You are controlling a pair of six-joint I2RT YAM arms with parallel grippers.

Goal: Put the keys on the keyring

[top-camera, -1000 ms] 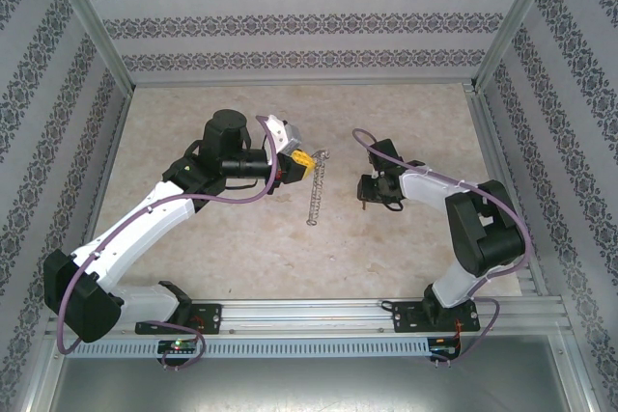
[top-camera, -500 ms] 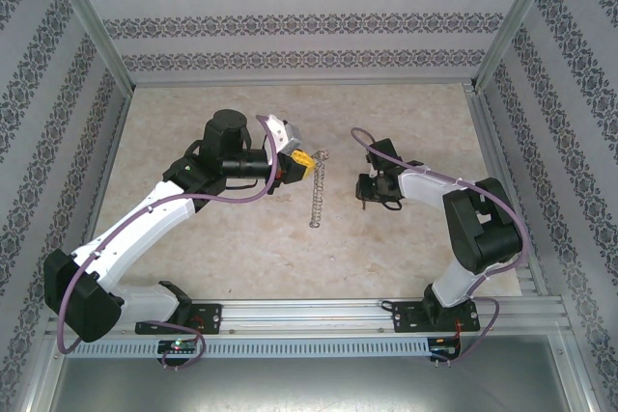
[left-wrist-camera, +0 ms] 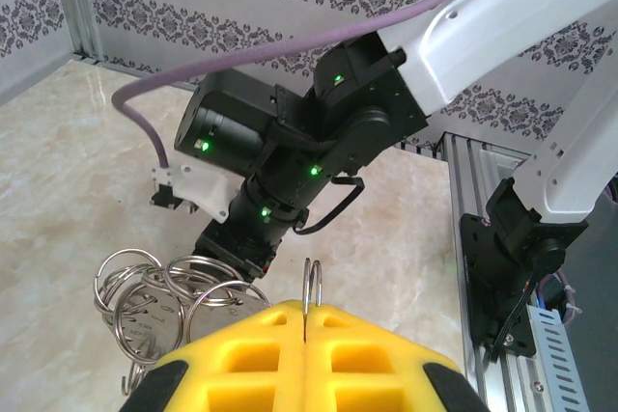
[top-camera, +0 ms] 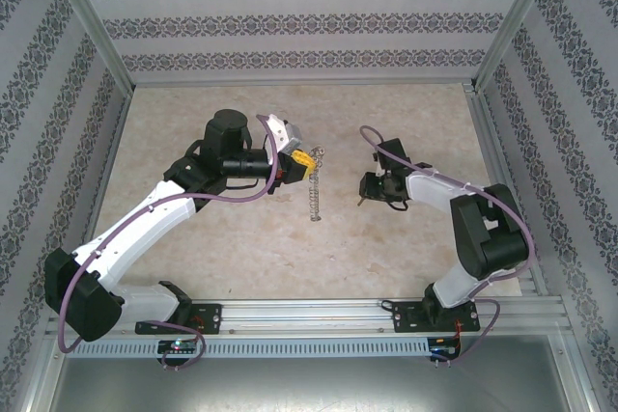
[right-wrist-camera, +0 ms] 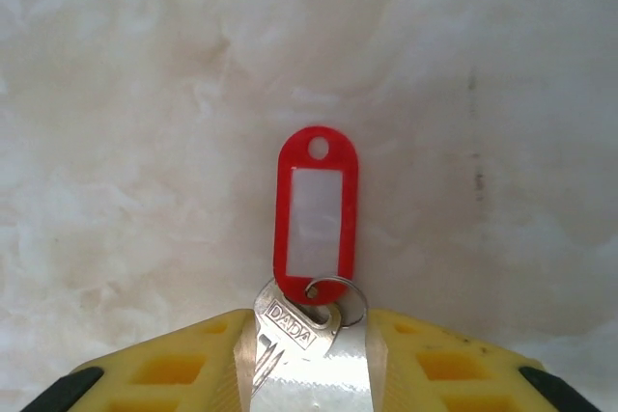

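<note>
My left gripper (top-camera: 303, 162) (left-wrist-camera: 307, 308) is shut on the thin wire of the keyring (top-camera: 315, 190). The keyring hangs from it as a narrow grey strand down to the table. In the left wrist view its loop (left-wrist-camera: 311, 282) pokes up between the yellow fingers. A bunch of small rings (left-wrist-camera: 164, 287) dangles to the left. My right gripper (top-camera: 364, 188) (right-wrist-camera: 307, 320) is low over the table, to the right of the strand. Its jaws stand apart around the head of the silver key (right-wrist-camera: 294, 327). The key's red tag (right-wrist-camera: 316, 209) lies flat on the marble ahead.
Patterned walls enclose the marble table (top-camera: 241, 113) on three sides. An aluminium rail (top-camera: 319, 315) with both arm bases runs along the near edge. In the left wrist view the right arm's black wrist (left-wrist-camera: 280, 171) sits just beyond the keyring.
The right arm has shifted slightly to the right and back. The hanging keyring's lower end has swung a little to the right. The left gripper still holds it.
</note>
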